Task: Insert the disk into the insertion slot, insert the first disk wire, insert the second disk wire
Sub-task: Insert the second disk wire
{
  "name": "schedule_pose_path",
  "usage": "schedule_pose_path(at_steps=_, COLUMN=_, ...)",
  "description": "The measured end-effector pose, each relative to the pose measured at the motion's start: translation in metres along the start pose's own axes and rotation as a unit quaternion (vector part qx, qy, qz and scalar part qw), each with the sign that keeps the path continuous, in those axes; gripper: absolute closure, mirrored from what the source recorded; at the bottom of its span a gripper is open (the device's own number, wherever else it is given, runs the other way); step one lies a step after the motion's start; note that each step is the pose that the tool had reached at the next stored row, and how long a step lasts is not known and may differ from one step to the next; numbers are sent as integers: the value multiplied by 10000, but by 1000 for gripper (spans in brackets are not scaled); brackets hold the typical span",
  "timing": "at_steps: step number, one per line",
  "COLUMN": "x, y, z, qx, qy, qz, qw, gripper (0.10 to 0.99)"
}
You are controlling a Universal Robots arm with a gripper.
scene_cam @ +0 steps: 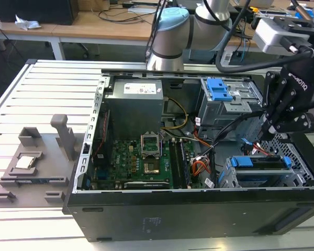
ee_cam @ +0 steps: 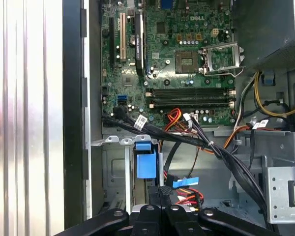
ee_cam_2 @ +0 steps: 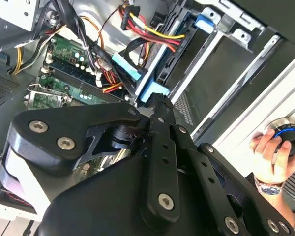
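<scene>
The gripper's (ee_cam_2: 159,101) two black fingers (ee_cam_2: 162,142) are drawn together tip against tip; whether anything thin is pinched between them I cannot tell. Just past the fingertips in both wrist views sits the bright blue end of the disk's (ee_cam: 146,164) carrier. The disk itself is already seated in the insertion slot (scene_cam: 226,179), and its blue rail runs away from the tips along the silver cage. In the exterior view the gripper (scene_cam: 262,137) hangs above and behind that cage, with a clear gap between the disk (scene_cam: 256,162) and the fingers.

Beside the tips lie a light-blue flat connector (ee_cam: 186,183) and a bunch of red and yellow wires (ee_cam: 189,197), near but apart from the fingers. Farther out, a thick bundle of black cables (ee_cam: 187,140) crosses the case, and beyond it lies the green motherboard (ee_cam: 177,54). Well away from the fingers, outside the case, a person's hand (ee_cam_2: 266,155) holds a round black knob with a blue ring (ee_cam_2: 288,135).
</scene>
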State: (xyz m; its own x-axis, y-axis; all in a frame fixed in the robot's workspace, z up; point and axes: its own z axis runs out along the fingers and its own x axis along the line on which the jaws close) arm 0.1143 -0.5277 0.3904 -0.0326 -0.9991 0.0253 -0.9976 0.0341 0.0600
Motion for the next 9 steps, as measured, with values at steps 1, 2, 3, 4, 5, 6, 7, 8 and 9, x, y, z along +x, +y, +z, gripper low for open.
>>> schedule_pose_path(at_steps=1, x=-8, y=19, z=3, qx=0, qy=1, qz=0, qw=10000, gripper=980)
schedule_pose_path(at_steps=2, x=-17, y=30, z=8, qx=0, qy=1, qz=1, qw=10000, gripper=980)
schedule_pose_path(at_steps=3, x=-26, y=36, z=12, qx=0, qy=2, qz=1, qw=10000, gripper=980)
schedule_pose_path(at_steps=4, x=-46, y=41, z=18, qx=0, qy=6, qz=0, qw=10000, gripper=980)
schedule_pose_path(at_steps=5, x=-62, y=41, z=22, qx=0, qy=10, qz=0, qw=10000, gripper=980)
schedule_pose_path(at_steps=6, x=-108, y=44, z=29, qx=1, qy=30, qz=2, qw=10000, gripper=980)
schedule_pose_path(at_steps=7, x=-174, y=46, z=41, qx=2, qy=71, qz=4, qw=10000, gripper=980)
schedule_pose_path(at_steps=8, x=-197, y=46, z=49, qx=3, qy=95, qz=6, qw=10000, gripper=980)
schedule_pose_path(at_steps=9, x=-215, y=46, z=61, qx=3, qy=117, qz=7, qw=9999, gripper=980)
